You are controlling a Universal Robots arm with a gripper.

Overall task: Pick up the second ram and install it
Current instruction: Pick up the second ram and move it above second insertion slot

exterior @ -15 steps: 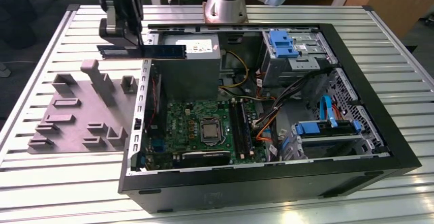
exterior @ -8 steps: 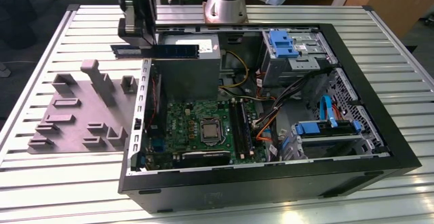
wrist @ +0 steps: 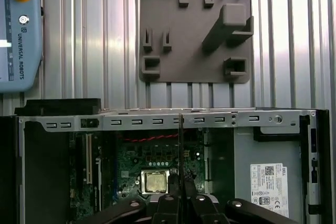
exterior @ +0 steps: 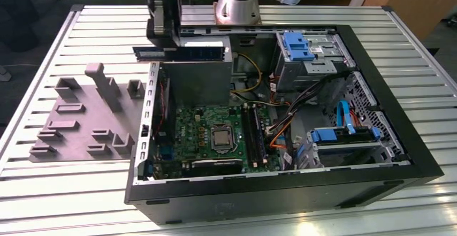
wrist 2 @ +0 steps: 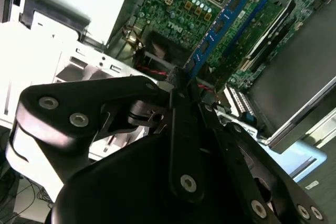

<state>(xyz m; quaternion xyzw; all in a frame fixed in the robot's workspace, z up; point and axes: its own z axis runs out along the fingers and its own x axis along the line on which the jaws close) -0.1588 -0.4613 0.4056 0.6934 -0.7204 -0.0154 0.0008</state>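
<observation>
Hand (exterior: 166, 44) holding the second ram (exterior: 203, 52) above the open case (exterior: 286, 201).
It is clamping the stick; lining its edge up with the motherboard (exterior: 192, 131) slots is likely mattering most.

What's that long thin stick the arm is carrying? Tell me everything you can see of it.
The second ram is a long, narrow, flat circuit board. It looks dark with a pale label in the exterior view, and bluish with a row of small chips in the second wrist view. The gripper is shut on it near its middle, holding it level and on edge above the open computer case. It is not yet seated in the motherboard.
</observation>
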